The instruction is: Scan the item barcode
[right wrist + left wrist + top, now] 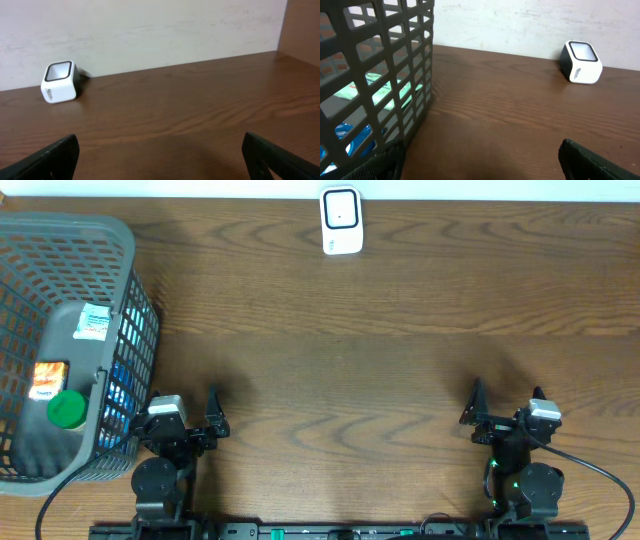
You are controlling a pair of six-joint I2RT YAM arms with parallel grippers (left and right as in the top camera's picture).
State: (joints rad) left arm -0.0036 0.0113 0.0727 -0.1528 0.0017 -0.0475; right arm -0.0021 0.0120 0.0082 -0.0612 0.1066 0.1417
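Poising the left gripper (182, 423) and right gripper (508, 420) wide open and empty, we judge the grey green-capped bottle (66, 409), lying in the mesh basket (130, 270) beside the left arm, light, rigid, slick-sided, best gripped across its body.

A dark brown wood-grain table (350, 350) carries two things — a grey mesh basket (143, 330) at its left edge, and a small white scanner (341, 220) at the far middle.
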